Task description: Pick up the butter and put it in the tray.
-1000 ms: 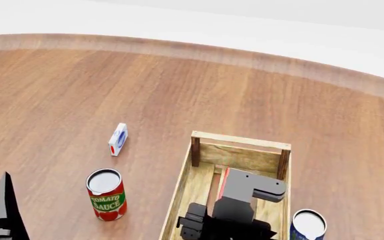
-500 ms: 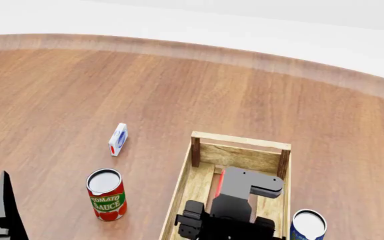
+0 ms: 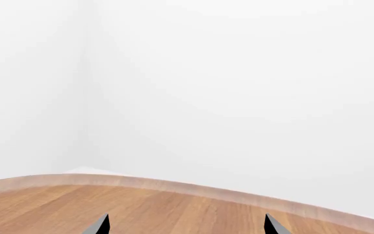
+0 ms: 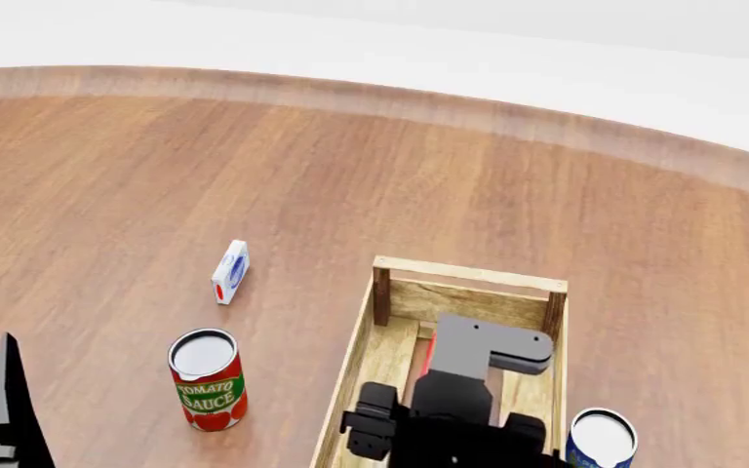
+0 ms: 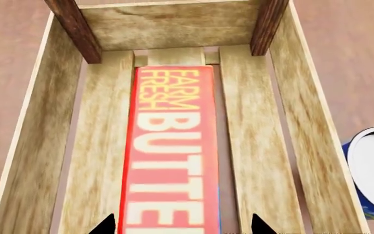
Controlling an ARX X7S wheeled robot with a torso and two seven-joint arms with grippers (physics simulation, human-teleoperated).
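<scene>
Brown wooden table: the right gripper (image 5: 177, 226), open and pulling back, has left the butter (image 5: 171, 146) lying below it inside the tray (image 5: 37, 141), so the job looks done.

Bare white room, wooden surface

The brown wood-grain surface (image 4: 348, 185) has a curved far edge against plain white walls (image 3: 239, 87).

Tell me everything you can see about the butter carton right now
The butter is a long red rectangular carton with yellow FARM FRESH and white BUTTER lettering on its upper face. It looks like printed card. It lies flat, lengthwise, on the slatted bottom of the tray, near the far end wall, clear of both side walls. The right gripper is above it with fingertips spread either side; contact cannot be told.
</scene>
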